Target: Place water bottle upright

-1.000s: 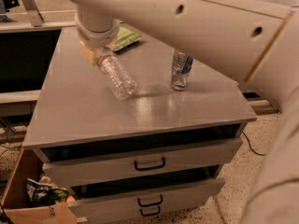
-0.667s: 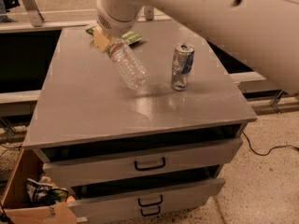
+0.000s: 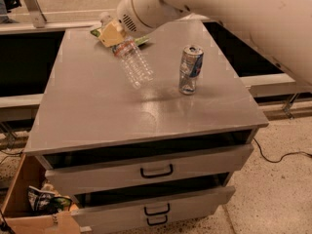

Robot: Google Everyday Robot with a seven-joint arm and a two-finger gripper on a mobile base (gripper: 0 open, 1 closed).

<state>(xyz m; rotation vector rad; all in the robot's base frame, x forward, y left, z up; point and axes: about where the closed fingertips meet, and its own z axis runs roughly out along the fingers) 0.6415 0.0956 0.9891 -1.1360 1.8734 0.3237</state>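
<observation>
The clear ribbed water bottle point(image 3: 133, 64) hangs tilted above the grey cabinet top point(image 3: 97, 111), its neck up and to the left, its base down and to the right. My gripper point(image 3: 113, 32) is shut on the bottle's upper body, at the top left of the cabinet. The bottle's base is clear of the surface. My big white arm comes in from the upper right.
A silver-blue drink can point(image 3: 189, 69) stands upright right of the bottle. A green packet point(image 3: 97, 32) lies at the back of the top behind the gripper. Two drawers point(image 3: 156, 167) are slightly open below. A cardboard box point(image 3: 29, 204) sits on the floor at left.
The arm has swung up and to the right. The gripper and the bottle have moved right and a little back; the bottle stays tilted in the grip.
</observation>
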